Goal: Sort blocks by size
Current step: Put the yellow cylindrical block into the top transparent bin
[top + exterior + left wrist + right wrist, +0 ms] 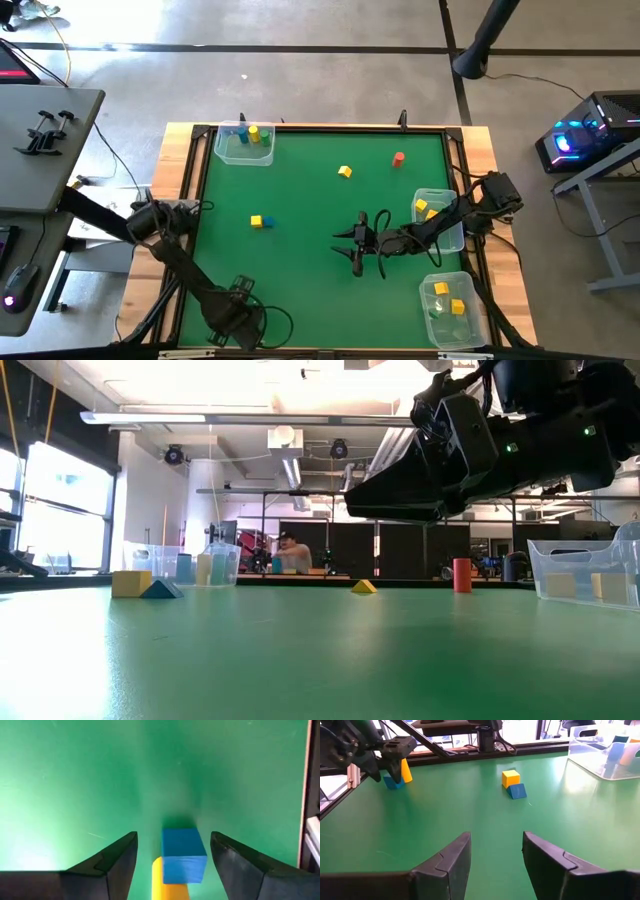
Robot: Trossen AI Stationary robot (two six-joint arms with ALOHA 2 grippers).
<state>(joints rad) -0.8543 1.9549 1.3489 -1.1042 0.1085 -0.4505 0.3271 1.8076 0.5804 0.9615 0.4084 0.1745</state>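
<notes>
A blue block (pixel 183 855) sits on the green table against a yellow cylinder (pixel 170 882), near the table's front left corner. My left gripper (pixel 174 839) points down over them, open, one finger on either side of the blue block with a gap on both sides. The right wrist view shows that gripper (pixel 390 762) above the blue block (pixel 394 782) and the upright cylinder (pixel 406 770). In the high view the left wrist (pixel 238 305) hides both. My right gripper (pixel 350 240) stands open above mid-table, right of centre, with nothing between its fingers (pixel 496 840).
A yellow cube (pixel 258 221) with a blue wedge lies left of centre. A yellow block (pixel 345 172) and a red cylinder (pixel 398 158) lie toward the far edge. Clear tubs holding blocks stand at the far left (pixel 243 143), right edge (pixel 437 208) and near right (pixel 450 300).
</notes>
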